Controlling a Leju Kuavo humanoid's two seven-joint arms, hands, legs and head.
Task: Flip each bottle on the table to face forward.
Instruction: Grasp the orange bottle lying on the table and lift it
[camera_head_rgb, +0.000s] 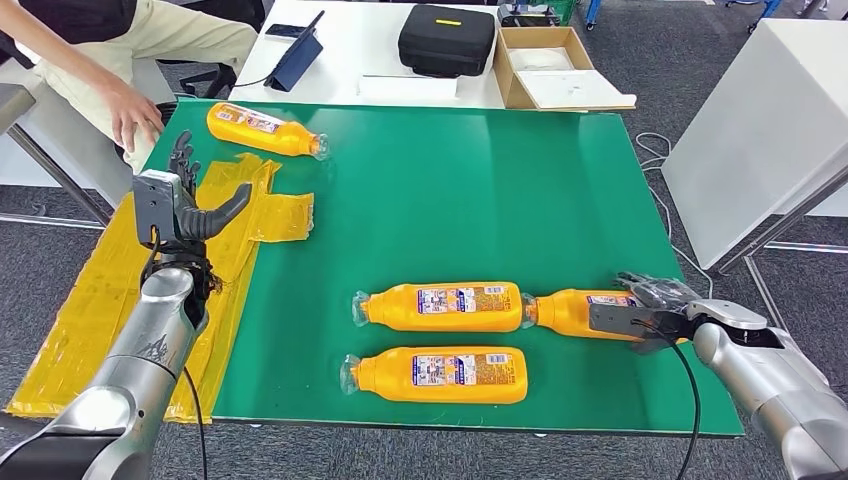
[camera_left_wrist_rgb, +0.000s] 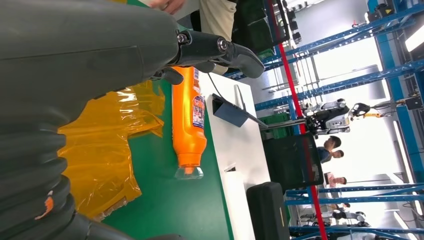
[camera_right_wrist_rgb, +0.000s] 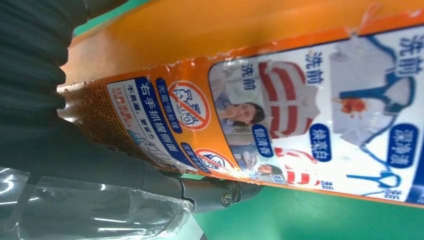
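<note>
A green table (camera_head_rgb: 450, 200) filled the head view, a yellow plastic sheet (camera_head_rgb: 120, 290) draped over its left edge, and behind it stood a white desk (camera_head_rgb: 370, 50) with a black case (camera_head_rgb: 447, 38), a cardboard box (camera_head_rgb: 545, 65) and a dark tablet (camera_head_rgb: 297, 55). A seated person rested a hand (camera_head_rgb: 135, 112) at the far left corner. Four orange bottles lay on their sides: the far bottle (camera_head_rgb: 262, 129) near that corner, the middle bottle (camera_head_rgb: 443, 306) and the front bottle (camera_head_rgb: 440, 374) one behind the other near the front, and the right bottle (camera_head_rgb: 580, 310) cap-to-base with the middle one. The right hand (camera_head_rgb: 645, 312) was clamped on the right bottle's outer end, fingers wrapped over it. The left hand (camera_head_rgb: 185, 205) hung raised over the yellow sheet, fingers apart, grasping nothing. From the left wrist, that hand (camera_left_wrist_rgb: 100, 55) loomed large with a dark finger (camera_left_wrist_rgb: 225, 50) stretched out, and beyond it lay the far bottle (camera_left_wrist_rgb: 188, 120), its clear cap toward the camera's lower side, beside the crumpled sheet (camera_left_wrist_rgb: 110, 150); blue racking (camera_left_wrist_rgb: 350, 50) and people stood in the background. From the right wrist, the right bottle's (camera_right_wrist_rgb: 200, 40) printed label (camera_right_wrist_rgb: 310, 115) pressed up close, a grey finger (camera_right_wrist_rgb: 165, 180) lying along it against the green table (camera_right_wrist_rgb: 310, 220).
</note>
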